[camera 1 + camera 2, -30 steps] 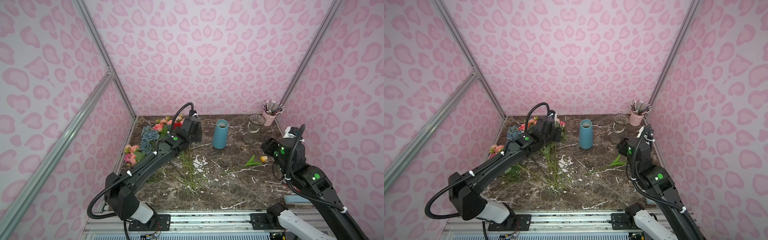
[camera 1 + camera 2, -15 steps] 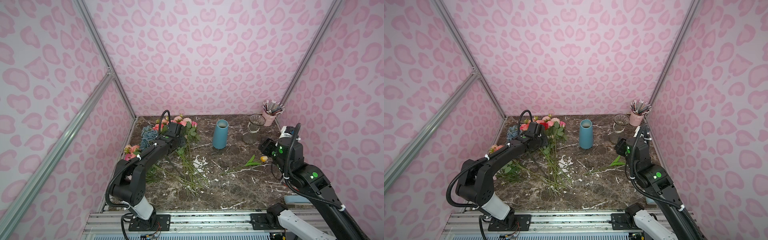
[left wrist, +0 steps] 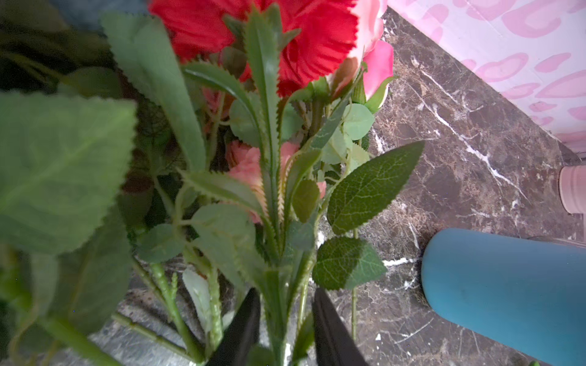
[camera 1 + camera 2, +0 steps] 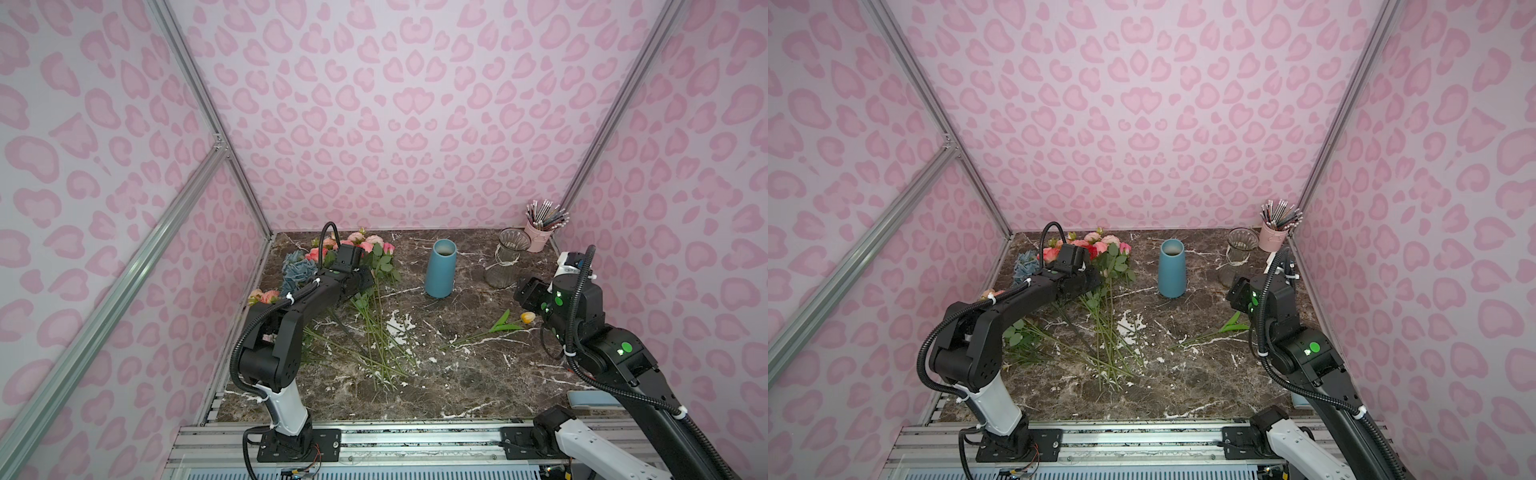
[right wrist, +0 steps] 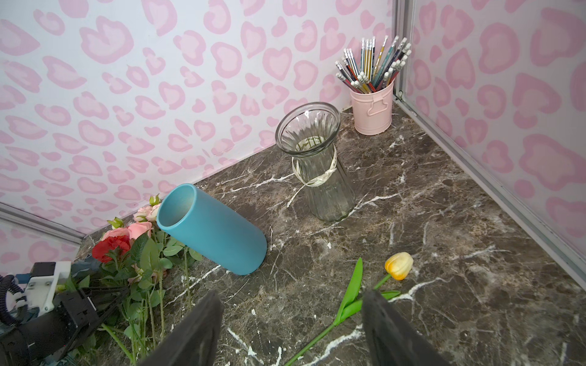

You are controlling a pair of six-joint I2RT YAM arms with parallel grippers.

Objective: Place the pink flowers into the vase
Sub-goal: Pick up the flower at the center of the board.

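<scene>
so the left gripper is being narrowed onto stems of the pink flowers at the worktop's back-left corner. Pickup is being started, but a firm hold can't be told yet. The right gripper is being kept wide.

Pink flowers, salmon roses and ruffled blooms on long leafy green stems, lie heaped at the marble tabletop's back left, stems fanning forward; the blue vase stands upright, empty, nearby.

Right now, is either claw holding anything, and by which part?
Left gripper straddles the flower stems below the blooms; whether it grips them cannot be told. Right gripper is open, empty.
</scene>
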